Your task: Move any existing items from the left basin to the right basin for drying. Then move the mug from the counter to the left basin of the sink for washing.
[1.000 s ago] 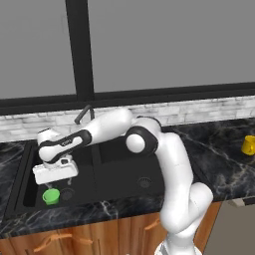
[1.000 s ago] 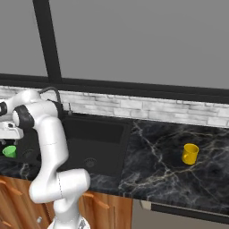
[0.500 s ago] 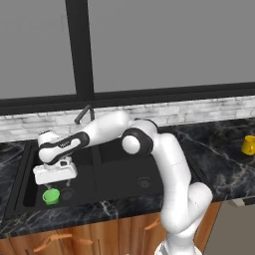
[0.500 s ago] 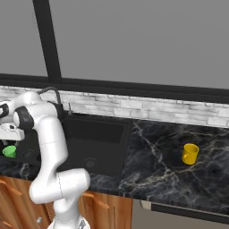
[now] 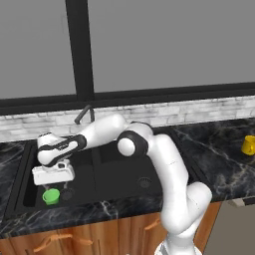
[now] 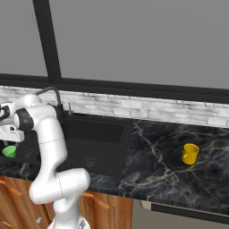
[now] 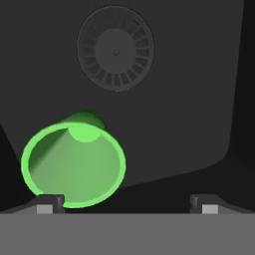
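Note:
A small bright green cup (image 5: 50, 196) stands upright near the front of the left basin (image 5: 80, 172) of the black sink. It also shows as the green cup (image 6: 9, 151) at the far left of the right base view. My gripper (image 5: 52, 184) hangs just above it, pointing down, jaws wide open and empty. In the hand view the cup (image 7: 73, 164) sits left of centre. The gripper (image 7: 127, 204) straddles its right side and the left fingertip (image 7: 50, 203) is over its rim. The yellow mug (image 5: 249, 144) (image 6: 190, 153) stands on the counter (image 6: 156, 170) far to the right.
The left basin's round drain (image 7: 115, 48) lies just beyond the cup. The right basin (image 5: 124, 172) has its own drain (image 5: 144, 182). A dark curved faucet (image 5: 84, 113) rises behind the divider. My arm stretches across the sink from the right.
The arm's elbow has sunk slightly down and to the left. The hand stays over the green cup with its jaws open; the cup and mug have not moved.

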{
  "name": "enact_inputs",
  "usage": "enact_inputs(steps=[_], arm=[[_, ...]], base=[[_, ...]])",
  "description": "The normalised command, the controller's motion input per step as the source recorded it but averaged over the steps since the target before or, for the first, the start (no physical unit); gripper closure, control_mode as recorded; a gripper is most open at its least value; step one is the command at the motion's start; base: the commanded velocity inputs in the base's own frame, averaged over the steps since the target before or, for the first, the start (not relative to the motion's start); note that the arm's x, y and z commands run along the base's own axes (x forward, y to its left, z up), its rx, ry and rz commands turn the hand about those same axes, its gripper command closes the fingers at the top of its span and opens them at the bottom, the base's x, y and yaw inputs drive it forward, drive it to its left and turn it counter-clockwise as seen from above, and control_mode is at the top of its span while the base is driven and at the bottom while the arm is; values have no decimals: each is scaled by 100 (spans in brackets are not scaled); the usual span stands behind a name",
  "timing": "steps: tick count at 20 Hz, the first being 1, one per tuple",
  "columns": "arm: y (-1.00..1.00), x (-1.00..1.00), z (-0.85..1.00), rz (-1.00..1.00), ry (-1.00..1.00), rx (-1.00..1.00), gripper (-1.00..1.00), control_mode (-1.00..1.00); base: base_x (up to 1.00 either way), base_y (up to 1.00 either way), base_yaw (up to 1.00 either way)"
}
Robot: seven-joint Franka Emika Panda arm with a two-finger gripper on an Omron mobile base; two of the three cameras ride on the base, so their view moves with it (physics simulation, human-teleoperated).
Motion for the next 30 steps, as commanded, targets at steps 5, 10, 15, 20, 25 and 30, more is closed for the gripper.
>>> enact_inputs(steps=[5, 10, 15, 20, 25, 30], arm=[[14, 9, -17, -2, -1, -3, -100, -100], [10, 13, -13, 0, -3, -3, -100, -100], [4, 11, -9, 0, -1, -1, -100, -100], [-2, -9, -1, 0, 0, 0, -100, -100], [-10, -16, -2, 0, -3, 0, -100, -100], [-19, -11, -11, 0, -3, 0, -100, -100]], base=[[0, 0, 0], [0, 0, 0], [0, 0, 0], [0, 0, 0], [0, 0, 0], [0, 0, 0]])
